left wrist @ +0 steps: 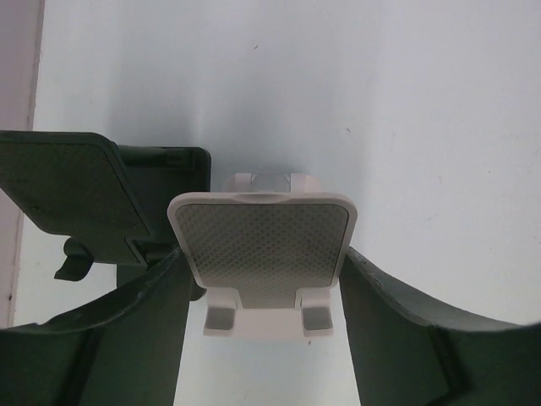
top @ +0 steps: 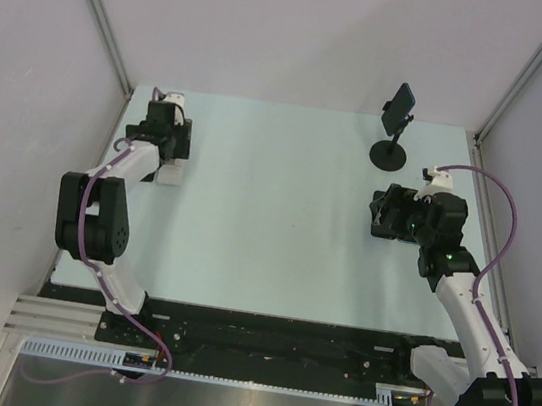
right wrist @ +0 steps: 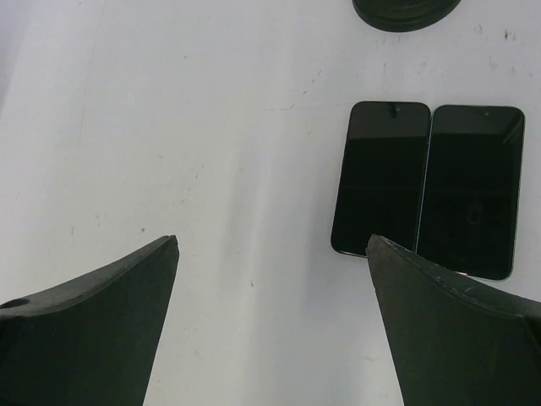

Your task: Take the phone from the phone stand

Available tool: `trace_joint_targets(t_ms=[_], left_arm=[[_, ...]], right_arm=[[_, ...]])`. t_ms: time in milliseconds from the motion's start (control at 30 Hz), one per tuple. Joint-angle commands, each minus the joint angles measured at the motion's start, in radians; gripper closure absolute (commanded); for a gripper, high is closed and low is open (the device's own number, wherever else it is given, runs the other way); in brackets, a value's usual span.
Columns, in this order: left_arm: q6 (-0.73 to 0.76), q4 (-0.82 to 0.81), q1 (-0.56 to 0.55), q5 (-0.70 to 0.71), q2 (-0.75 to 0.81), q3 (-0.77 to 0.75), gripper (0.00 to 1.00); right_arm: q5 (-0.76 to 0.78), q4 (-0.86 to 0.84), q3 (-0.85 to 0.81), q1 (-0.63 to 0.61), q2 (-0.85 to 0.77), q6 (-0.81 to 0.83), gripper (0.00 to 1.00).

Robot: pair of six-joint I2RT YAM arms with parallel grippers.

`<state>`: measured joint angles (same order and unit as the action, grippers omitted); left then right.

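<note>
A dark phone sits tilted on a black phone stand with a round base at the far right; the base edge also shows in the right wrist view. My right gripper is open and empty over the table in front of that stand. Two dark phones lie flat side by side just ahead of its right finger. My left gripper is at the far left, with both fingers against the sides of an empty white phone stand.
A second, dark phone stand, also without a phone, stands just left of the white one. Side walls close in the table on the left and right. The arm bases stand at the near edge.
</note>
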<state>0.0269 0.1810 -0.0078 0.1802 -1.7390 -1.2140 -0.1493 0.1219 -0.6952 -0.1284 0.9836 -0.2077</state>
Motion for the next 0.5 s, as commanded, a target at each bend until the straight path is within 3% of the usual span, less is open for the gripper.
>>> trace_joint_targets(t_ms=[0, 467], left_arm=[[0.031, -0.092, 0.005, -0.028, 0.004, -0.004, 0.65], [0.027, -0.144, 0.032, -0.085, -0.022, 0.063, 0.59]], right_arm=[[-0.015, -0.03, 0.0, -0.005, -0.013, 0.014, 0.0], [-0.013, -0.025, 0.0, -0.005, -0.029, 0.011, 0.0]])
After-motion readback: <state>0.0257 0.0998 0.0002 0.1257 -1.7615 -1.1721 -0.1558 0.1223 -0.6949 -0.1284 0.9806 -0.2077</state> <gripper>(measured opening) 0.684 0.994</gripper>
